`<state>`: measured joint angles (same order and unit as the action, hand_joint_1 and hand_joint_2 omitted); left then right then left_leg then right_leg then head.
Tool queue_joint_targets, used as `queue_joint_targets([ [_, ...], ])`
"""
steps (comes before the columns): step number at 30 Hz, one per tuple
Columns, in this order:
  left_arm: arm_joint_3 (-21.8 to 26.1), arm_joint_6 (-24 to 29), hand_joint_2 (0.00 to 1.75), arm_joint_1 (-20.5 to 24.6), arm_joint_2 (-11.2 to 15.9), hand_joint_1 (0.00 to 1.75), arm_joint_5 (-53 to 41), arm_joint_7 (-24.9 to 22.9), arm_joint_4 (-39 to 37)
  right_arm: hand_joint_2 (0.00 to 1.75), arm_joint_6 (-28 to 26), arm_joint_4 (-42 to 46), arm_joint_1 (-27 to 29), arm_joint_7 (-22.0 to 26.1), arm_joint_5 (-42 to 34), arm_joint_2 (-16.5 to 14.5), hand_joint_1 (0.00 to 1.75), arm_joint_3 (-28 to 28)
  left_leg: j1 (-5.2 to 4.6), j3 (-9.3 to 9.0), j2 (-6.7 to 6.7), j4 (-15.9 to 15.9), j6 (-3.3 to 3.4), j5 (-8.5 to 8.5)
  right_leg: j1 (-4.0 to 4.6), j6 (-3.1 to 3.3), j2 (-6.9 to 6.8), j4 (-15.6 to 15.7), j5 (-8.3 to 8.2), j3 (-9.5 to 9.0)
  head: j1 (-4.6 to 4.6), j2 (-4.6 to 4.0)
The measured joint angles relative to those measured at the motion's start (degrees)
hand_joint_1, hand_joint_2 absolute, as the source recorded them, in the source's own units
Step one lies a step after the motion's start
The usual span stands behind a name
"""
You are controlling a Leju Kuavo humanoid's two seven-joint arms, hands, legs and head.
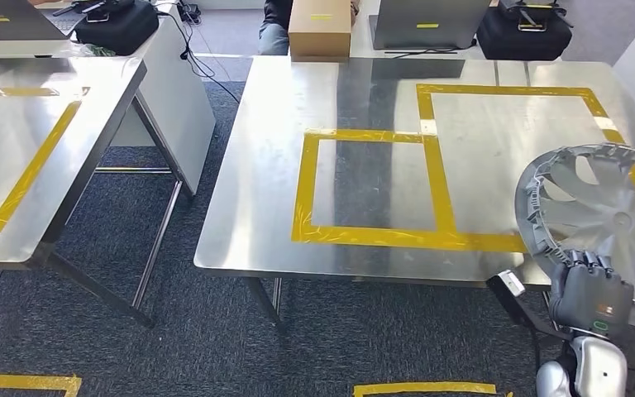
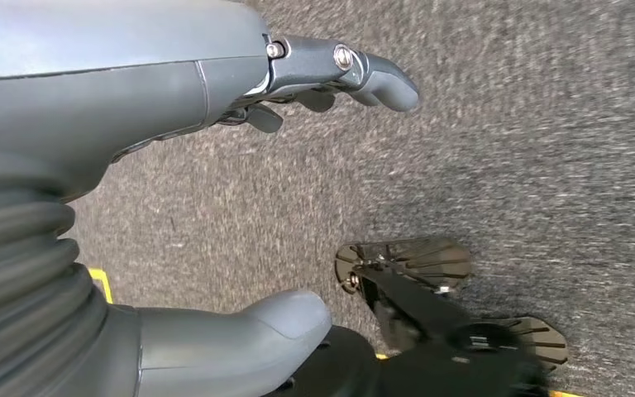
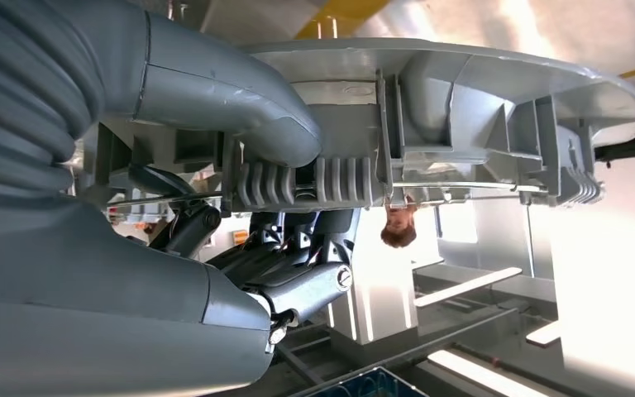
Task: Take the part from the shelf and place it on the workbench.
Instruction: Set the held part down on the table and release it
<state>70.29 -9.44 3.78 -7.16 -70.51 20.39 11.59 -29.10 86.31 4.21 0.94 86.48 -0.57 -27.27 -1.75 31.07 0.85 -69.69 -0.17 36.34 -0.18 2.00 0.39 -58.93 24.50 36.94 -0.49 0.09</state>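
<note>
part [image 1: 608, 219] over workbench [image 1: 380, 174] right edge, second table [image 1: 25, 157] left

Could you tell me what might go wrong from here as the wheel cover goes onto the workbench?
1. The right hand grips the wheel cover only at its rim, so the wide disc could tilt or slip.
2. The cover hangs over the near right corner of the workbench; released here, it might tip off the edge.
3. Its lower rim could catch the table edge while moving in.

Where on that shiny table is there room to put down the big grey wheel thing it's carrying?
The steel workbench is bare inside both yellow-tape squares: the smaller and the larger. The right hand holds the round grey spoked wheel cover by the larger. The cardboard box and laptop crowd the far edge.
</note>
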Motion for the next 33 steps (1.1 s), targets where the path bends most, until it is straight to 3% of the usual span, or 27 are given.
queue_joint_targets([
  [2, 0.0, 0.0, 1.75, 0.1, 0.0, 0.00, 0.0, 0.0, 0.0, 1.75, 0.0, 0.0, -0.1, 0.0, 0.0, 0.0, 1.75, 0.0, 0.64, 3.99, -0.17, -4.4, -0.54, 2.70, -0.05, -0.13, 0.01, 0.0, 0.97, -1.12, -0.01, 0.00],
  [3, 0.0, 0.0, 1.75, 0.1, 0.0, 0.00, 0.0, 0.0, 0.0, 1.75, 0.0, 0.0, -0.1, 0.0, 0.0, 0.0, 1.75, 0.0, 0.83, 4.92, -0.19, -4.3, -0.67, 2.23, -0.07, -0.23, 0.02, 0.0, 1.43, -1.74, -0.01, 0.00],
  [4, 0.0, 0.0, 1.75, 0.1, 0.0, 0.00, 0.0, -0.1, 0.0, 1.75, 0.0, 0.0, -0.1, 0.0, 0.0, 0.0, 1.75, 0.0, 0.94, 4.98, -0.20, -2.3, -0.68, 0.20, -0.08, -0.34, 0.03, 0.0, 1.84, -2.36, -0.01, 0.00],
  [6, 0.0, 0.0, 1.75, 0.1, 0.0, 0.00, 0.0, -0.1, 0.0, 1.75, 0.0, 0.0, -0.2, -0.1, 0.0, 0.0, 1.75, 0.0, 0.86, 3.29, -0.24, 4.9, -0.21, -5.68, -0.11, -0.60, 0.04, 0.0, 2.51, -3.49, 0.01, 0.00],
  [7, 0.0, 0.0, 1.75, 0.1, 0.1, 0.00, 0.0, -0.1, 0.0, 1.75, 0.0, 0.0, -0.2, -0.1, 0.0, -0.1, 1.75, 0.0, 0.68, 2.50, -0.26, 8.0, 0.18, -6.95, -0.12, -0.80, 0.07, 0.0, 2.72, -3.75, -0.01, 0.00],
  [9, 0.0, 0.0, 1.75, 0.2, 0.2, 0.00, -0.1, -0.1, 0.0, 1.75, 0.1, 0.0, -0.2, -0.1, 0.1, -0.1, 1.75, 0.0, 0.36, 1.79, -0.27, 10.9, 0.93, -7.60, -0.17, -1.36, 0.12, -0.1, 3.04, -3.81, -0.01, 0.00],
  [12, 0.0, 0.0, 1.75, 0.1, 0.2, 0.00, -0.2, 0.0, 0.0, 1.75, 0.4, 0.1, -0.2, -0.2, 0.3, -0.1, 1.75, 0.1, 0.40, 1.65, -0.21, 11.5, 0.63, -8.71, -0.09, -1.56, 0.09, 0.0, 3.35, -3.79, 0.06, 0.00],
  [21, 0.0, 0.0, 1.75, 0.3, 0.2, 0.00, -1.0, 0.3, 0.0, 1.75, -0.3, -6.0, -4.1, 1.0, -3.1, 1.5, 1.75, 0.0, 0.19, 1.66, -0.19, 11.5, 1.31, -8.78, -0.26, -2.34, 0.11, 0.5, 2.97, -4.00, 0.15, 0.00],
  [28, 0.0, -0.1, 1.75, 0.3, 0.3, 0.00, -1.1, 0.6, 0.0, 1.75, 1.5, -21.7, -11.9, 5.5, -11.2, 6.8, 1.75, -0.4, 0.13, 1.67, -0.23, 11.4, 1.59, -8.89, -0.30, -2.60, 0.10, 0.6, 2.80, -3.98, 0.13, 0.00],
  [33, 0.0, -0.6, 1.75, 0.3, 0.4, 0.00, -1.2, 1.2, 0.0, 1.75, 1.3, -37.3, -21.0, 6.7, -13.8, 12.7, 1.75, -1.4, 0.14, 1.71, -0.21, 11.4, 1.62, -9.01, -0.30, -2.70, 0.08, 0.6, 2.71, -3.95, 0.13, 0.00],
])
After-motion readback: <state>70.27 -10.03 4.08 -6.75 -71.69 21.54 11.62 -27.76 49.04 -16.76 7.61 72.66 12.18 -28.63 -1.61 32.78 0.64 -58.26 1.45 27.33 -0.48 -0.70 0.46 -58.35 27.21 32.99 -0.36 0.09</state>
